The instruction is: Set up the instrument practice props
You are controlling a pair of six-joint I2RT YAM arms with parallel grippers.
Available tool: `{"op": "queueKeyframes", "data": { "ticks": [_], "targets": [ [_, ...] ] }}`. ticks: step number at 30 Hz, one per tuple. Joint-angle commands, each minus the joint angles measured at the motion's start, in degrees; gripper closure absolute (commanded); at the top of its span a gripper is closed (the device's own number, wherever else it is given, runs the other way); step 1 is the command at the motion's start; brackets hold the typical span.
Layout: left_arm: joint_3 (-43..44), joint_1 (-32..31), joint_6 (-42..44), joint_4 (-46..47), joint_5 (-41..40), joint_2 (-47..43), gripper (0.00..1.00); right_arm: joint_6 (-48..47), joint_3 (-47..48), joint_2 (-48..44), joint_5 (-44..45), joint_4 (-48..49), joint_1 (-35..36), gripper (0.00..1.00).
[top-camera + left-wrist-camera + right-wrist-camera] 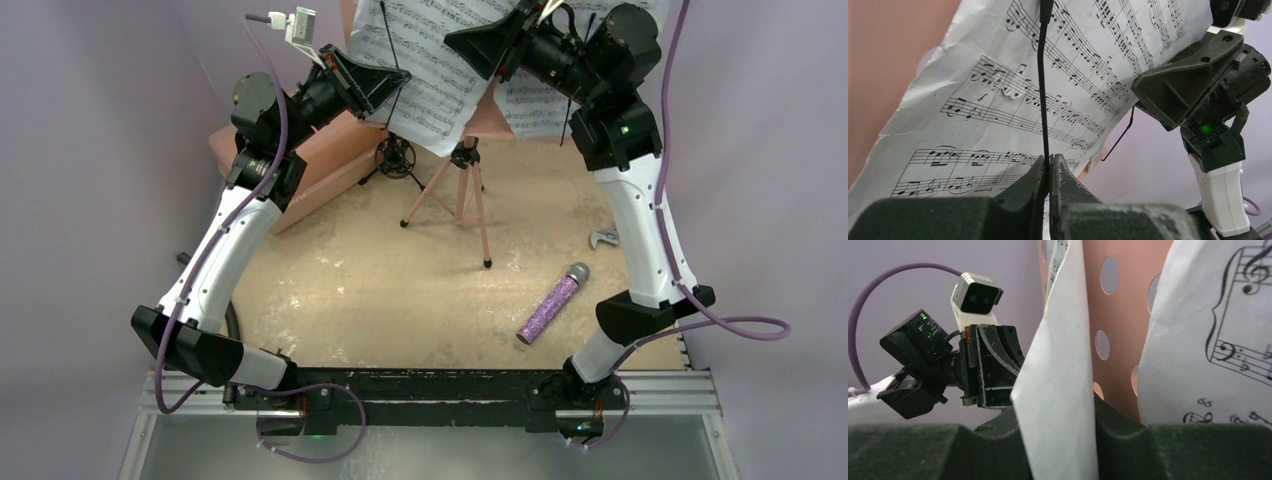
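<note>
Lilac walls; mottled tan table (pixel 400 290). The pink music stand (pixel 462 185) stood on its tripod legs, its perforated desk directly ahead of both grippers, which faced each other across it. The left gripper (pixel 1049 162) was pressed together on a thin black wire arm (pixel 1043 100). This ran up from the fingertips across the face of the sheet-music page (pixel 998 115), which looked creased and leaned aslant on the desk. The right gripper (pixel 1055 407) had the opposite edge of that same page running up between its fingers (pixel 998 427). The paper hid the gap, so I could not tell whether it was clamped. A second page (pixel 1208 340) sat just beyond the right gripper against the desk. The black mini tripod (pixel 395 158) stood below the left gripper, beside the stand's legs. The purple microphone (pixel 552 305) lay flat on the table, well apart from both grippers and back near the right arm's base. Judgement: the step in hand was seating the page under the wire arm. The microphone and its mount were not yet dealt with. The next move would call for squaring the page on the desk and letting the wire down gently, since it bends easily and the paper tears easily.
</note>
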Motion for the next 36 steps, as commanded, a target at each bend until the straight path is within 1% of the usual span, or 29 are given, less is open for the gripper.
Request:
{"op": "queueKeyframes", "data": {
  "ticks": [1, 2, 4, 6, 8, 9, 16, 22, 25, 29, 32, 33, 35, 36],
  "targets": [
    [1.12, -0.39, -0.69, 0.46, 0.27, -1.42, 1.0, 1.02, -0.88, -4.19, 3.64, 1.79, 0.23, 0.65],
    [1.08, -0.39, -0.64, 0.48, 0.17, -1.49, 1.0, 1.05, -1.41, -4.7, 4.24, 1.81, 0.26, 0.64],
    [0.99, -0.43, -0.47, 0.5, -0.03, -1.53, 1.0, 1.12, -2.86, -5.65, 5.32, 1.97, 0.25, 0.66],
    [0.94, -0.39, -0.44, 0.43, -0.04, -1.51, 1.0, 1.15, -4.35, -6.47, 5.81, 2.81, 0.27, 0.78],
    [0.92, -0.38, -0.45, 0.49, 0.16, -1.51, 1.0, 1.33, -4.84, -6.63, 5.49, 4.09, 0.25, 0.94],
    [0.82, -0.39, -0.44, 0.56, 0.32, -1.56, 1.0, 1.41, -4.28, -6.05, 4.95, 4.71, 0.25, 1.0],
    [0.96, -0.39, 0.56, 0.34, 1.51, -1.56, 1.0, 1.22, 4.27, -0.73, 0.68, 4.41, 0.25, 1.0],
    [0.91, -0.47, 0.59, 0.36, 2.48, -1.45, 1.0, 3.26, 5.48, 0.87, -0.75, 9.66, 0.25, 1.0],
    [0.88, -0.54, 0.62, 0.32, 2.82, -1.45, 1.0, 4.49, 6.53, 1.97, -1.44, 9.85, 0.25, 1.0],
    [0.82, -0.48, 0.79, 0.15, 2.92, -1.43, 1.0, 6.47, 6.47, 2.59, -2.18, 13.2, 0.32, 1.0],
    [0.85, -0.48, 0.72, 0.21, 2.94, -1.42, 1.0, 7.4, 6.3, 2.91, -2.78, 14.18, 0.38, 0.96],
    [0.89, -0.48, 0.72, 0.17, 3.0, -1.42, 0.97, 7.59, 6.05, 2.85, -2.84, 14.16, 0.42, 0.95],
    [0.85, -0.48, 0.7, 0.24, 2.87, -1.42, 0.83, 7.79, 5.2, 2.47, -2.74, 14.15, 0.47, 0.91],
    [0.94, -0.43, 0.65, 0.2, 2.88, -1.42, 0.76, 7.77, 4.65, 2.09, -2.45, 14.15, 0.43, 0.87]
  ]
}}
